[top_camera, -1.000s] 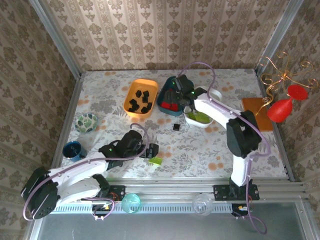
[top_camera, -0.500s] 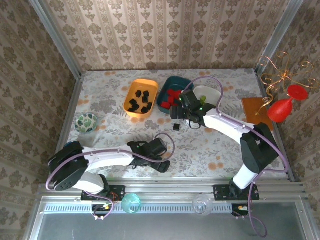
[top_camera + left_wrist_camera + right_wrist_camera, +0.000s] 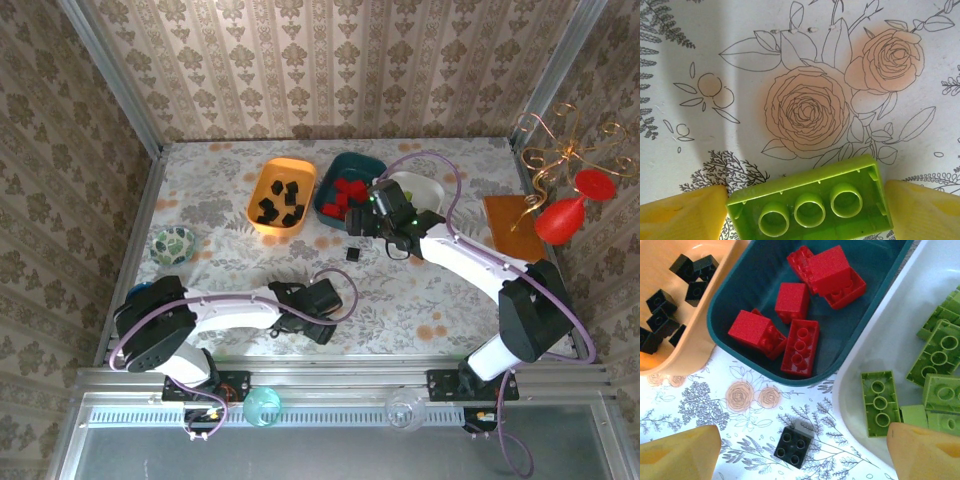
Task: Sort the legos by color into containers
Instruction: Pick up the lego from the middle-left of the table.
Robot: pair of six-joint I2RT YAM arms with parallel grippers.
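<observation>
A lime-green brick (image 3: 812,207) lies studs-down on the flowered cloth, and my left gripper (image 3: 807,212) is closing on its two ends; that gripper (image 3: 322,328) sits low near the front edge. My right gripper (image 3: 360,224) hangs open above a lone black brick (image 3: 794,446) (image 3: 353,255) on the cloth, its fingers (image 3: 680,455) wide apart on either side. The orange tub (image 3: 259,190) (image 3: 690,365) holds black bricks (image 3: 660,302), and the dark teal tub (image 3: 372,163) (image 3: 760,270) holds red bricks (image 3: 800,347). Lime bricks (image 3: 880,402) lie in the white tub (image 3: 425,185) (image 3: 900,325).
A patterned glass bowl (image 3: 173,245) stands at the left. A brown board (image 3: 510,225) and a red vase (image 3: 565,215) are at the right. Two glasses (image 3: 262,405) sit on the front rail. My right arm crosses the white tub.
My right gripper left the teal tub and came forward over the black brick. My left arm swung right onto the lime brick, which now sits between its fingers.
</observation>
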